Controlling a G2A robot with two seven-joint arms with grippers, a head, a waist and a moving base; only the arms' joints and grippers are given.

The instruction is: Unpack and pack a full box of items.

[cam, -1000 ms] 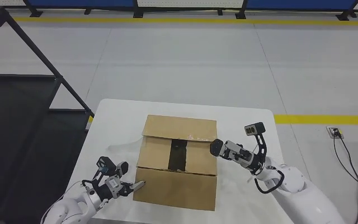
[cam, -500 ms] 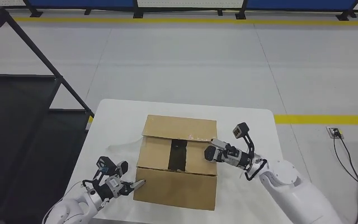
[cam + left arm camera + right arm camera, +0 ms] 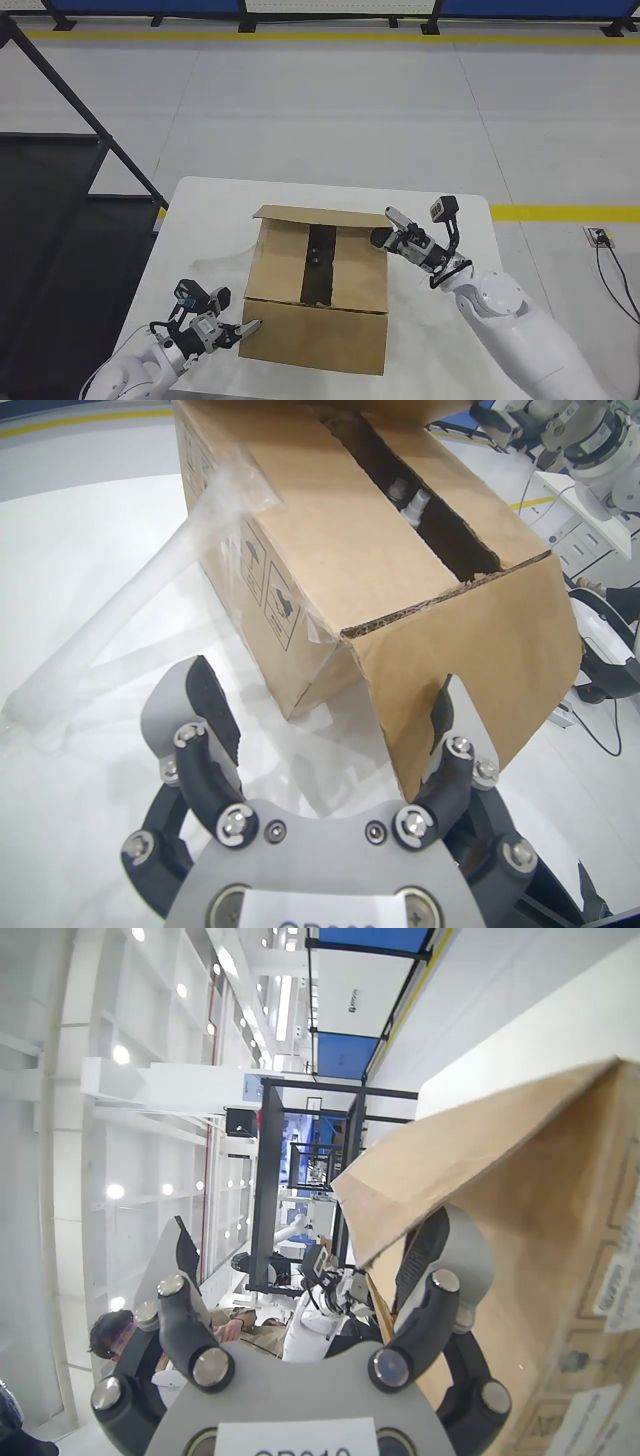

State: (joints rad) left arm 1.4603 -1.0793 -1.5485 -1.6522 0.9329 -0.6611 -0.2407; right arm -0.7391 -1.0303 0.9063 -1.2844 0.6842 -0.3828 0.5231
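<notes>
Cardboard box point(image 3: 318, 290) sits mid-surface point(image 3: 200, 230); through the slot between its top flaps you see white bottle tops point(image 3: 415, 502). Left claw point(image 3: 325, 677) spread at the near flap's hanging corner. Right claw point(image 3: 310, 1220) spread, one finger tucked under the far flap's raised corner.

Brown cardboard box point(image 3: 318, 300): contents mostly hidden. Dark gap btwn top flaps point(image 3: 320, 262) is too small and dark to read from top view. In left wrist view white bottle tops point(image 3: 412, 502) peek out, bodies lost in shadow. One left gripper finger covers part of near flap. Raised flap corner point(image 3: 400, 1198) overlaps tip of one right gripper point(image 3: 308, 1223) finger point(image 3: 425, 1248). Box is cut off at that view's edge.
</notes>
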